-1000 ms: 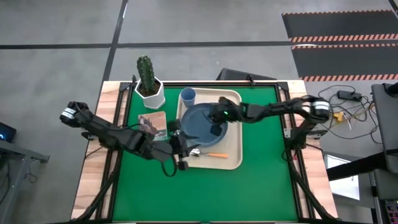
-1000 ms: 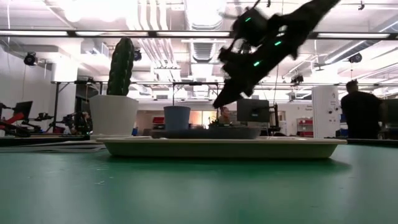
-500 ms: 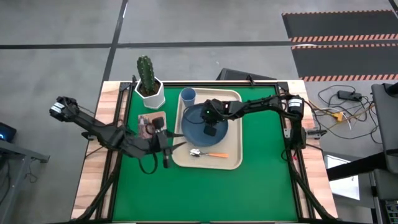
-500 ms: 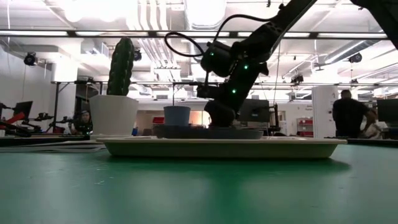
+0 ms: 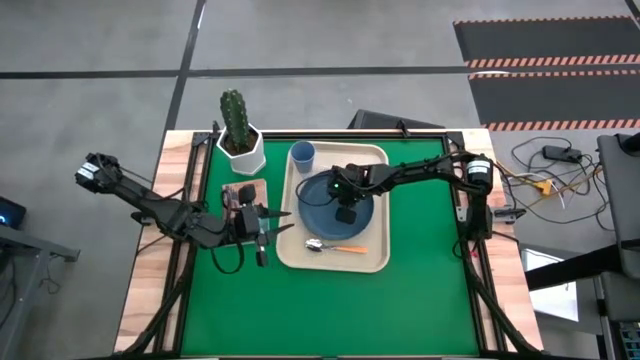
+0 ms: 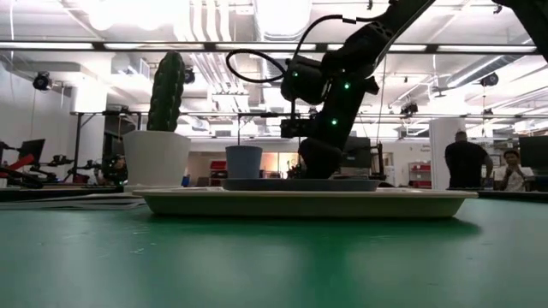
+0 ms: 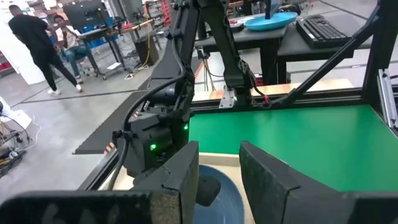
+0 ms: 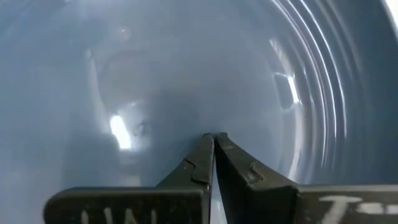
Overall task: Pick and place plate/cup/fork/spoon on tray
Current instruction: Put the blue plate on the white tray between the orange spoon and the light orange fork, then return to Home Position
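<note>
The dusty-blue plate (image 5: pixel 318 200) lies flat on the beige tray (image 5: pixel 377 258). The small blue cup (image 5: pixel 301 155) stands upright on the tray's far left corner. The orange-handled spoon (image 5: pixel 335 247) lies on the tray near its near rim. No fork shows. My right gripper (image 5: pixel 345 214) is shut, its tips down inside the plate. My left gripper (image 5: pixel 280 221) is open and empty over the green mat, just left of the tray, its fingers pointing at the plate (image 7: pixel 225 198). My right gripper rests its shut fingertips (image 8: pixel 206 152) on the plate's inner floor (image 8: pixel 155 81), right of the plate's middle. The fingers come from above, slanting down from the table's right side. The plate (image 6: pixel 274 183) lies flat on the tray.
A white pot with a green cactus (image 5: pixel 238 135) stands at the far left, left of the cup. A small brown card (image 5: pixel 244 194) lies between it and my left gripper. Green mat lies open in front of and to the right of the tray. People stand in the room beyond.
My right gripper has come down from above onto the plate and moved a little toward the table's right edge. The plate has slid that way with it and now lies flatter on the tray. My left gripper has drawn back toward the table's left edge, away from the spoon.
</note>
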